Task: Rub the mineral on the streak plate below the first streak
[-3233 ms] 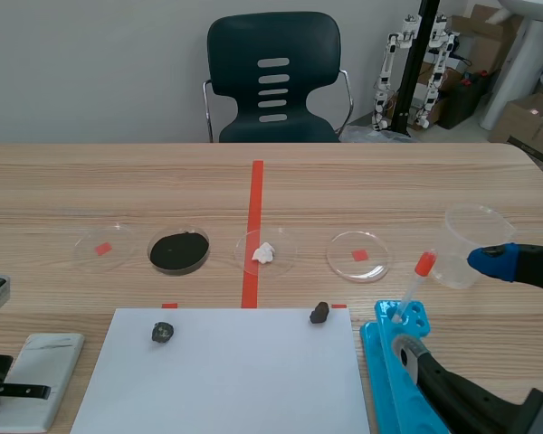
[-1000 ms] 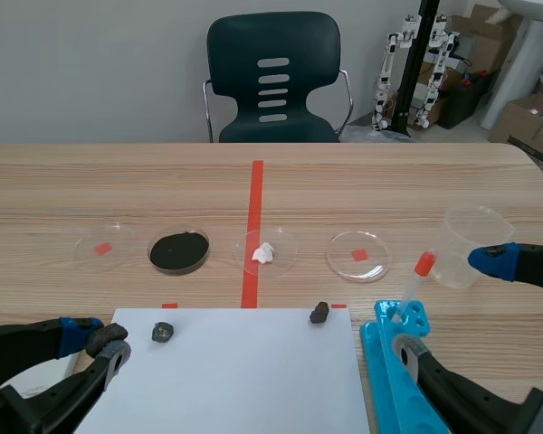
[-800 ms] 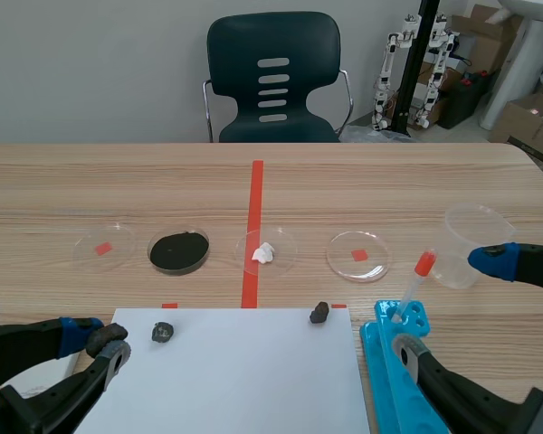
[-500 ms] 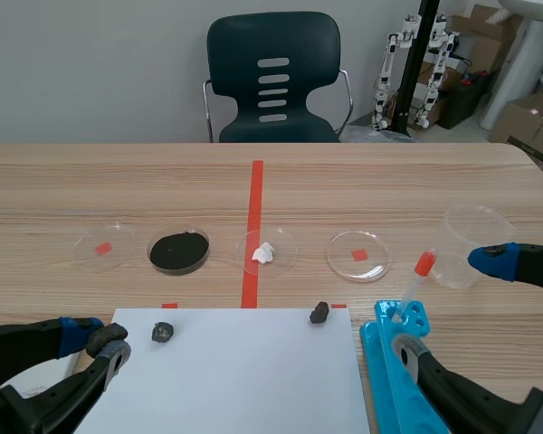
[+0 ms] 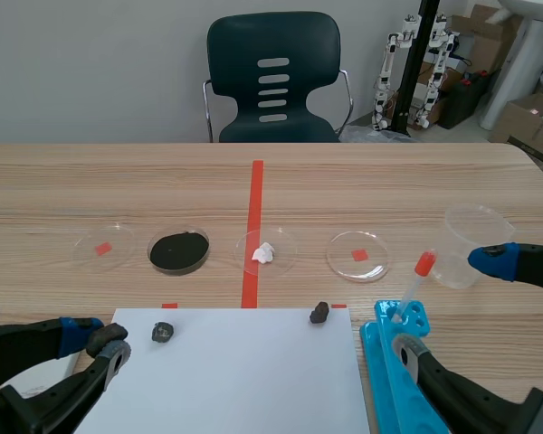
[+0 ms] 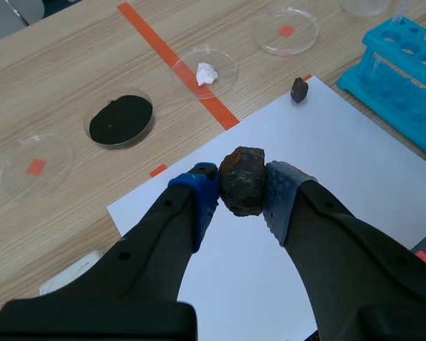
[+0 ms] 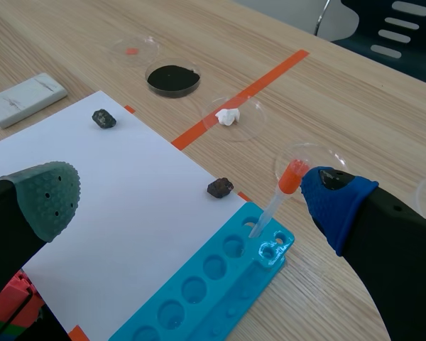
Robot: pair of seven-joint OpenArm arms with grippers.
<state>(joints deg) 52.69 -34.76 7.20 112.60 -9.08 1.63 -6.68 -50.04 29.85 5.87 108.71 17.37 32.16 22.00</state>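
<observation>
no readable text, labels, brands or numbers on anything in view

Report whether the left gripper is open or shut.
Shut on the mineral: the left gripper has its pads pressed against both sides of the dark rock.

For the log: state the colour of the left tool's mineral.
The mineral is dark reddish-brown; best in left wrist view.

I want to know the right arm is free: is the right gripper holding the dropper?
No, the right gripper is wide open, and the dropper stands in the blue rack.
</observation>
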